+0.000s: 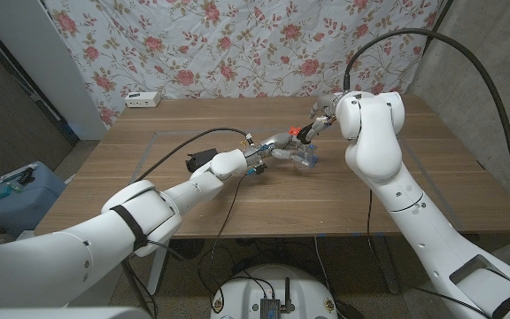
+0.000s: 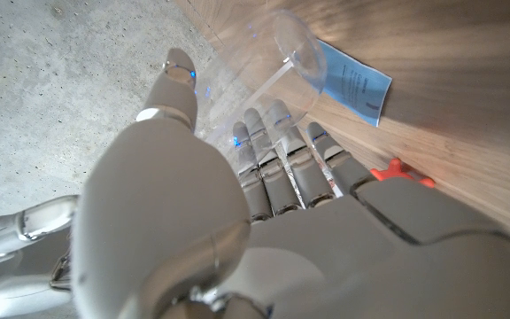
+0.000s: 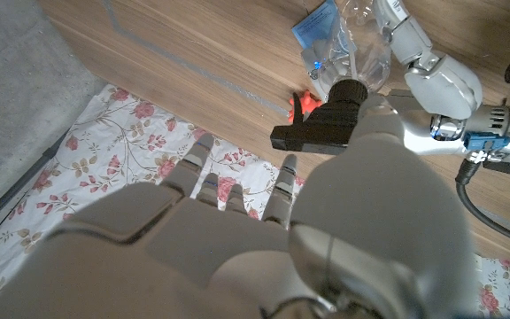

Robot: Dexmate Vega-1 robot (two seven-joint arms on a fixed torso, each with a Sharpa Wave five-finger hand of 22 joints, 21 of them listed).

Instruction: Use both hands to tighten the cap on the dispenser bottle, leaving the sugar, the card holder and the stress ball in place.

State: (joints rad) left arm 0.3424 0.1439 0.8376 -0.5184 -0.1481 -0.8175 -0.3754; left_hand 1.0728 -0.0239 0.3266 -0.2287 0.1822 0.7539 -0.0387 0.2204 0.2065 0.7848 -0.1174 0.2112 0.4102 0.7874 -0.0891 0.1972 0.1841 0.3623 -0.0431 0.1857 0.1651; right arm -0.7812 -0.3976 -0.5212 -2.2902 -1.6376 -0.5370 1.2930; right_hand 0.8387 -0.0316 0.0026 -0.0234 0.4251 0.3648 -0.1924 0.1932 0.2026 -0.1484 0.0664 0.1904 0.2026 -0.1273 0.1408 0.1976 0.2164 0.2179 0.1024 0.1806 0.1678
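Two white arms meet over the middle of the wooden tabletop, where a clear dispenser bottle is being worked. The left robot hand wraps its fingers around the bottle's transparent body, steadying it just above the tabletop. The right robot hand reaches in from the other side to the bottle's top; its wrist view shows the black pump cap right against the thumb side of that hand, with the other fingers spread, but whether the cap is truly pinched cannot be told.

A blue-printed card lies on the tabletop just beside the bottle's base, and a small orange object lies near the bottle on the tabletop, seen just above the left robot hand in the head view. A white box sits well away from the bottle at the tabletop's far edge, below a floral cloth.

The job appears to be just before the tightening step itself. The next move would call for the left robot hand to hold firm while the right turns the cap, without sweeping the items lying close by.
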